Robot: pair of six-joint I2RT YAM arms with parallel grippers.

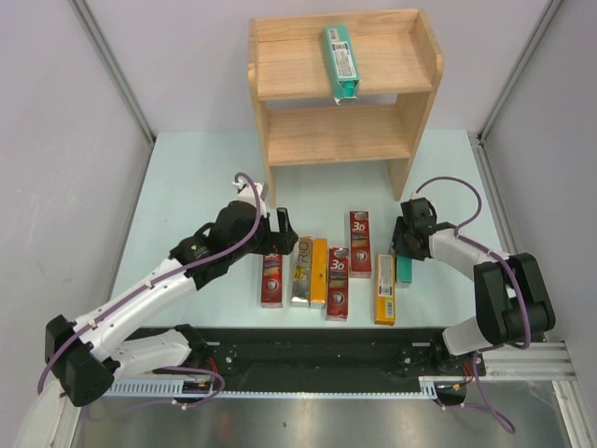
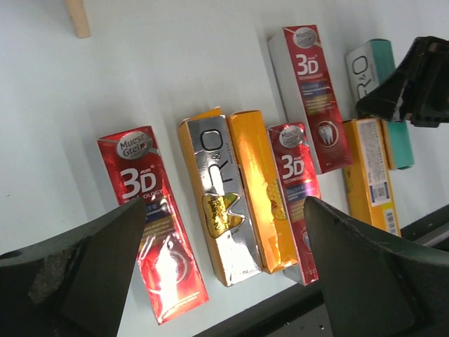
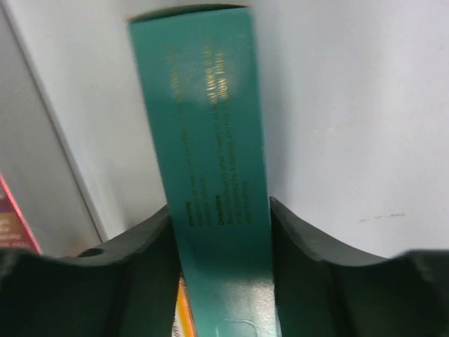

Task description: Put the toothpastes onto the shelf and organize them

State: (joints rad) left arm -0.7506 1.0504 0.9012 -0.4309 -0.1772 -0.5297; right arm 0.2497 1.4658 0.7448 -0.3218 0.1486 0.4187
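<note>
Sitting on shelf top tier, twelve o'clock: one teal carton only. Right claw clamping second teal carton on desk, four o'clock; left claw hanging wide over six loose cartons awaiting shelving.

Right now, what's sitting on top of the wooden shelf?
One teal-green toothpaste carton lies on the top board of the shelf, its near end poking past the front edge. That board doesn't cover the back of the lower board, so that part stays in view.
</note>
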